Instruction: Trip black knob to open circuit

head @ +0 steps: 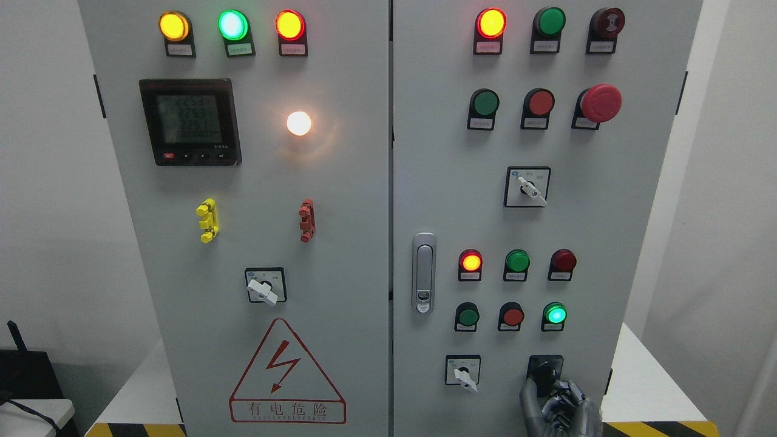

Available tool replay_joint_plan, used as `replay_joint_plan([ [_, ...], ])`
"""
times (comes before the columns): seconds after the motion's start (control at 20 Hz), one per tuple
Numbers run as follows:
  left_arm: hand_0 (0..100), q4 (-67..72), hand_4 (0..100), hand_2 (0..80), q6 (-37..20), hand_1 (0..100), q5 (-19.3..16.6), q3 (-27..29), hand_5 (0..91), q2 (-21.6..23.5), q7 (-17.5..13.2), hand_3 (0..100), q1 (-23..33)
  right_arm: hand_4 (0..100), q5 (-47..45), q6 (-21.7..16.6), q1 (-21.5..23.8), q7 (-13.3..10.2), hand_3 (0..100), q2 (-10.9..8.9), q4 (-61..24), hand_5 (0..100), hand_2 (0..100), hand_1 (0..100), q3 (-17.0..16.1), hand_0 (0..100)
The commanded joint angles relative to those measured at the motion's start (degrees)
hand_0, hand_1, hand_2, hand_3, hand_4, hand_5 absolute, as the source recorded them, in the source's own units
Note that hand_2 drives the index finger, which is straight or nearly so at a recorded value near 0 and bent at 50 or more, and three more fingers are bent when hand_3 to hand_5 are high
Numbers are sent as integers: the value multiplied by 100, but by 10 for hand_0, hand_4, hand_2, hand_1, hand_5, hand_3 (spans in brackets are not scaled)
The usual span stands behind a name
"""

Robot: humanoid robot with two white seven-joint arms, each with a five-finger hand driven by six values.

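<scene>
Grey cabinet doors [340, 243] fill my one head view, set between pale walls, with lit lamps and push-buttons across both panels and a white counter [643, 388] showing at the lower right. My right hand [555, 400] comes up from the bottom edge right of the middle and has its dark fingers [534, 391] at the black knob [544, 370], which sits in its black square plate low on the right door, just right of the white-handled selector [464, 375]. The fingers look curled and touching the knob from below, though I can't tell whether they truly grip it or only rest against it. My left hand is out of view. I judge the reach done and the turn itself yet to come. The hand covers part of the knob, so I can't read its long axis or which way it points.
</scene>
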Motion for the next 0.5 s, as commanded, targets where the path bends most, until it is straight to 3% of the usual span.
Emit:
replay_joint_plan([
  [0.0, 120, 0, 0, 0, 2, 389, -193, 0, 0, 1, 3, 0, -44, 946, 114, -36, 0, -4, 929, 16, -4, 954, 601, 737, -10, 415],
  [0.45, 120, 0, 0, 0, 2, 389, -193, 0, 0, 1, 3, 0, -44, 942, 273, -45, 9, -4, 925, 16, -4, 951, 599, 747, -37, 410],
])
